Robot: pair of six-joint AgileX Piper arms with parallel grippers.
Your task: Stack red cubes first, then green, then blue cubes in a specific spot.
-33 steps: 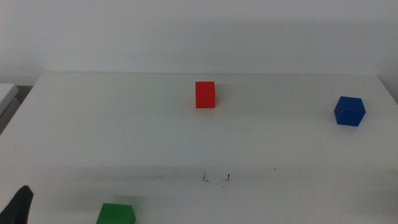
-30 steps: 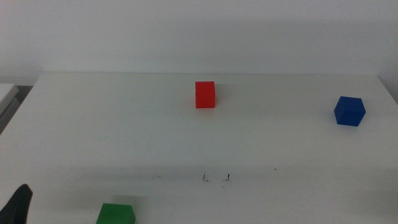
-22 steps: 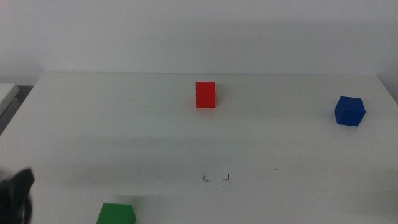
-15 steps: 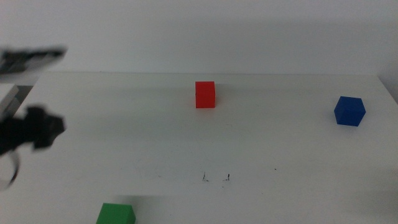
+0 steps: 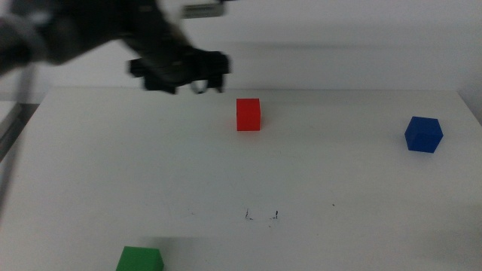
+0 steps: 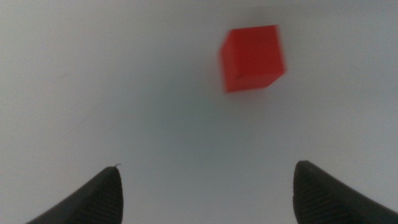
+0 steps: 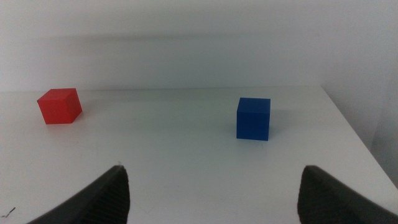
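Note:
The red cube sits at the back middle of the white table; it also shows in the left wrist view and the right wrist view. My left gripper hovers, blurred, above the table just left of the red cube, and its jaws stand wide open and empty. The blue cube sits at the right, also in the right wrist view. The green cube is at the front left edge. The tick-marked spot lies front centre. My right gripper is open, empty, outside the middle view.
The left arm stretches in from the upper left above the table. The table's far edge meets a white wall. The right table edge lies just past the blue cube.
My left arm has swung up from the front left corner and across to the back, now hovering just left of the red cube. The cubes have not moved.

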